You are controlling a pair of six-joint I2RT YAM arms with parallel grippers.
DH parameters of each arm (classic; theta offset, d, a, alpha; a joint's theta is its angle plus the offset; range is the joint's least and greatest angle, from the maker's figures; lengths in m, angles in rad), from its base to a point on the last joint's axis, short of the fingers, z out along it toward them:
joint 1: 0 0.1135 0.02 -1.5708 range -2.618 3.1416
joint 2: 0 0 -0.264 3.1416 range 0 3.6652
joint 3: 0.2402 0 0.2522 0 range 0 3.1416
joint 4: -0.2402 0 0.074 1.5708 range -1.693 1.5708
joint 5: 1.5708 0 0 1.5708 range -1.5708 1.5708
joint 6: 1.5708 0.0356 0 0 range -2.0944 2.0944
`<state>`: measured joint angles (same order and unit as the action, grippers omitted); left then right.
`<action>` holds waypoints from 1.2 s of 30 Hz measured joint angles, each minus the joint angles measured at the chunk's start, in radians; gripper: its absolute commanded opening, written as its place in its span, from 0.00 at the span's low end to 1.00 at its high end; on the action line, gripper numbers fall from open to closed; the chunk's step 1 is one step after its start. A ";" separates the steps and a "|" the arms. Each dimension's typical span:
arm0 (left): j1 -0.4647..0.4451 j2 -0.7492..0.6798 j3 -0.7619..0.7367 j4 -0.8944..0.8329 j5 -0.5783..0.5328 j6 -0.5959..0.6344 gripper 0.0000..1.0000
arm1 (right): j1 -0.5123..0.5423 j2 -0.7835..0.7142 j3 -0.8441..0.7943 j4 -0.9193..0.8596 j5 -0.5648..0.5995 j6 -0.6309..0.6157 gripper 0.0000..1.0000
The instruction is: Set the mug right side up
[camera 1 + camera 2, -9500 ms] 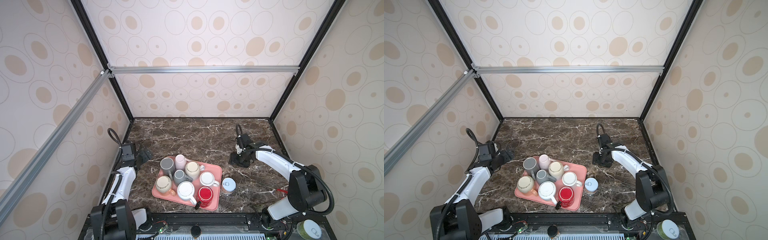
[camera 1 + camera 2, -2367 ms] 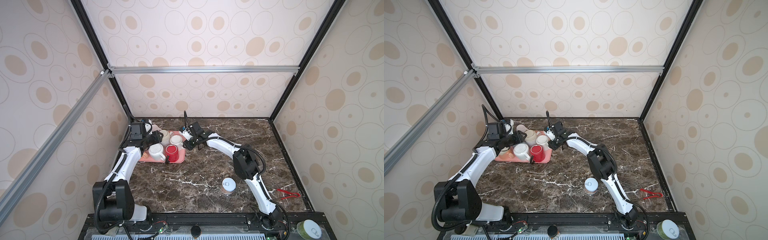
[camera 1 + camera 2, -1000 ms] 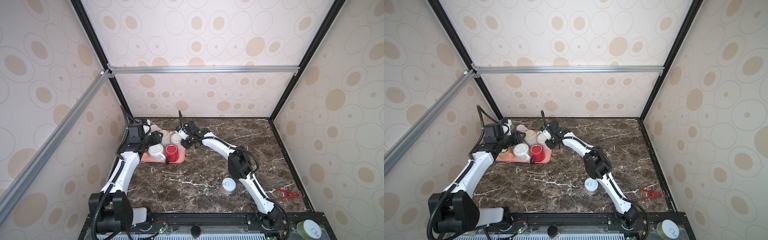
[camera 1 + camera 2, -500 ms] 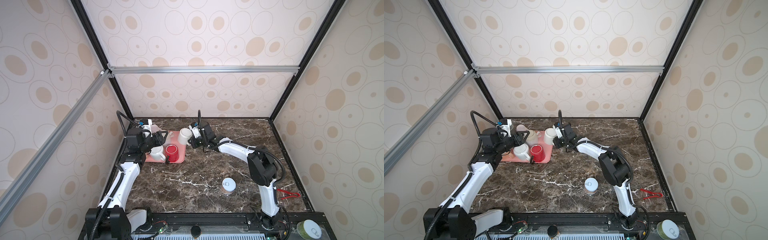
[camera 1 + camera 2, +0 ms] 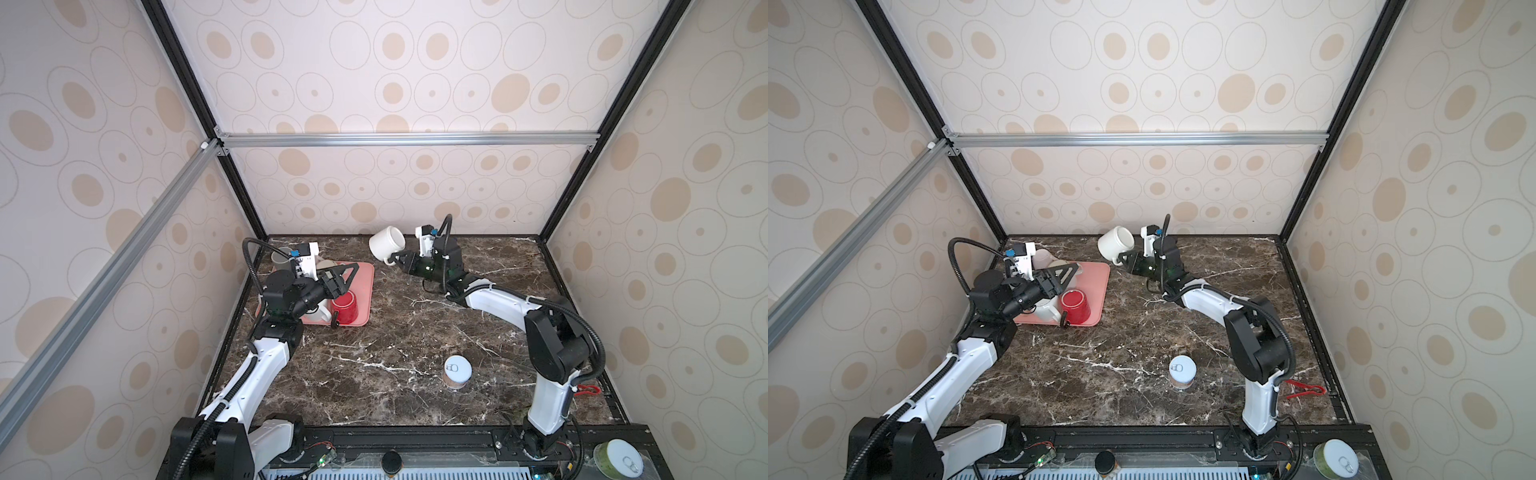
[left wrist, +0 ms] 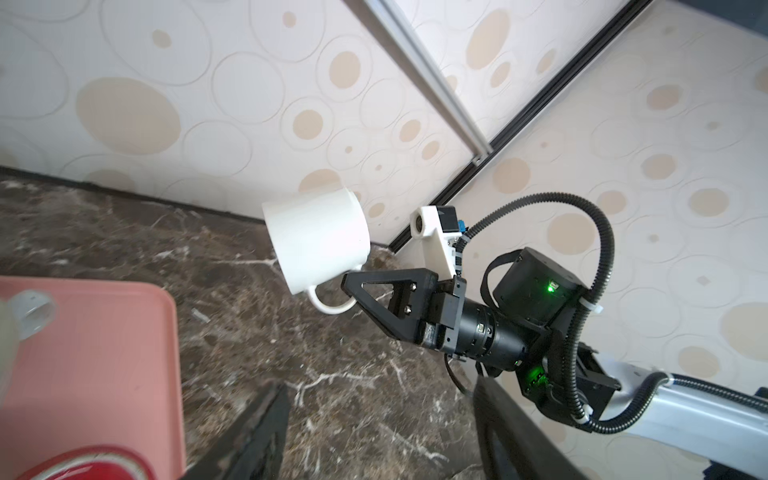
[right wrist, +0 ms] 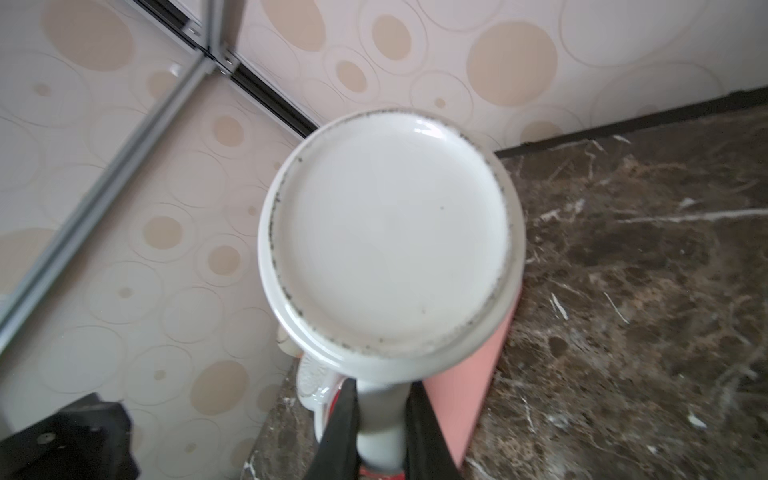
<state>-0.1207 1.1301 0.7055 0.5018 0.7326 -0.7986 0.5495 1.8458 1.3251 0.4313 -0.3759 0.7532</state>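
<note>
- White mug [image 5: 386, 245]: off the worktop [image 5: 374, 374], in the air near the back wall, just beyond the pink tray's [image 5: 365, 286] far right corner in both top views [image 5: 1115, 244]. It was tilted roughly onto its side, handle underneath. Its flat base [image 7: 390, 241] faced the right wrist camera, and the mouth could not be seen.
- Right hand [image 5: 398, 262]: pressed together on the white mug's handle. In the right wrist view the handle sat pinched between the two black fingers [image 7: 340, 432]. The left wrist view showed the same grip from the side [image 6: 353, 291], with the mug body [image 6: 316, 241] above the fingers.
- Left hand [image 5: 343, 273]: spread and empty, held over the pink tray [image 5: 1100, 286] near the red mug [image 5: 345, 306]. Its fingers [image 6: 257, 432] stood well apart at the edge of the left wrist view.
- Pink tray: flat on the worktop at the back left, with its right part bare.
- Red mug: on the tray's near edge, just beside a white mug partly hidden under the left arm.
- Grey mug [image 5: 280, 257]: at the tray's far left, partly behind the left wrist camera.
- Can [image 5: 457, 370]: white-topped, upright on the worktop, well apart from the tray and both hands.
- Red tool [image 5: 1304, 390]: lay at the worktop's right edge, near the right arm's base.
</note>
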 measured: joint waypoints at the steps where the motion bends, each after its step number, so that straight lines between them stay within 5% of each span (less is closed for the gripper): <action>1: -0.009 0.010 0.000 0.026 0.005 -0.016 0.71 | -0.002 -0.020 0.000 0.015 -0.013 0.011 0.00; 12: -0.085 0.209 0.011 0.491 0.056 -0.357 0.67 | 0.001 -0.123 0.001 0.202 -0.167 0.182 0.00; 26: -0.143 0.289 0.087 0.650 0.039 -0.470 0.62 | 0.032 -0.095 0.001 0.320 -0.224 0.346 0.00; 36: -0.149 0.368 0.087 0.782 -0.002 -0.576 0.37 | 0.056 -0.078 0.001 0.338 -0.243 0.387 0.00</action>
<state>-0.2699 1.4982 0.7921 1.2842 0.7303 -1.3746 0.6052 1.7679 1.3258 0.7689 -0.6186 1.1400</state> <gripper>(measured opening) 0.414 0.164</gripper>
